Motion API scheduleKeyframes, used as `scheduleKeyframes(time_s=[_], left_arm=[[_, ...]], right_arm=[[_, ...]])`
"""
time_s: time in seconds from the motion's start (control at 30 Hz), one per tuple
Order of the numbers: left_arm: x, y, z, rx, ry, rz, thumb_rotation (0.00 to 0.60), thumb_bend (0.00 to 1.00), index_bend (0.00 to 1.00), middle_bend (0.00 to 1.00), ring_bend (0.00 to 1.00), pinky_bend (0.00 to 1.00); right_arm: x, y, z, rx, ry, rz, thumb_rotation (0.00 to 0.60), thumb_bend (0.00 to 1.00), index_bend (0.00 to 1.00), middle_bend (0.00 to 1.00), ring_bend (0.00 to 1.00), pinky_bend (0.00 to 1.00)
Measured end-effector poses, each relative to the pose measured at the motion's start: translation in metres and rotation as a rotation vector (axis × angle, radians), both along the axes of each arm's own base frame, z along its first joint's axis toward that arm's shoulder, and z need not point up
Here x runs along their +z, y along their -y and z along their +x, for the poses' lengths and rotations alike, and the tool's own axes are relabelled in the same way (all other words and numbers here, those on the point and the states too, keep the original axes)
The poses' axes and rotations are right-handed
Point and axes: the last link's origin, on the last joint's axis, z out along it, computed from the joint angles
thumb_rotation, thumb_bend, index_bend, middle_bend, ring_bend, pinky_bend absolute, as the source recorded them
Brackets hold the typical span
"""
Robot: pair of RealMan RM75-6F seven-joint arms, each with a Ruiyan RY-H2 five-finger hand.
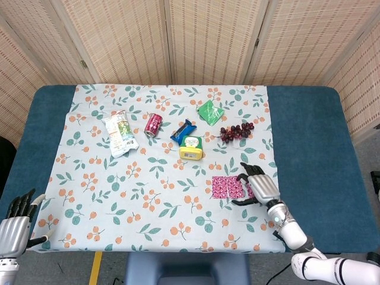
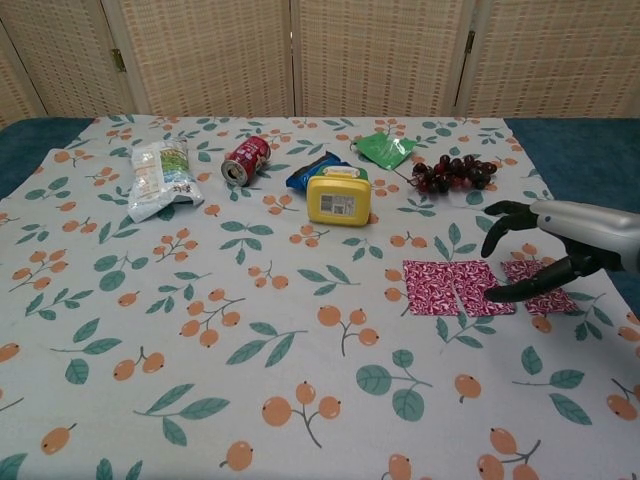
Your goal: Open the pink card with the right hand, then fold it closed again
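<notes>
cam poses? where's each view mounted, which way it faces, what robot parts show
Head view: high above the near table edge, looking down; shows left hand and right hand.
Chest view: low at the near edge, looking across toward the screen; only the right hand.
Shared: pink card, yellow box, red can.

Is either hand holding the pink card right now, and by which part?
No. The right hand hovers open over the pink card, which lies flat; the left hand holds nothing.
</notes>
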Motion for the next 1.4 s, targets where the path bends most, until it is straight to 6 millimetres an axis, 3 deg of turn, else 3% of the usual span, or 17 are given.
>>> scheduleKeyframes(time_s=[0.33,0.67,1.4], left_arm=[[0.003,0.004,-0.003,0.006,0.005,0.009,0.600,0.21,0.17,0.00,0.04,0.00],[0.002,0.005,-0.004,0.008,0.009,0.002,0.600,0.21,0.17,0.00,0.04,0.00],[0.001,0.005,-0.006,0.018,0.006,0.000,0.600,0.21,0.17,0.00,0.04,0.00]], right_arm=[[-0.021,0.008,0.025,0.039,-0.067,0.035,0.343,0.10,0.20,0.00,0.00,0.00],[-0.035,0.016,0.037,0.068,-0.141,0.056,0.348,0.10,0.20,0.00,0.00,0.00],[-0.053,0.021,0.037,0.160,-0.254,0.011,0.374,0.10,0.20,0.00,0.00,0.00]])
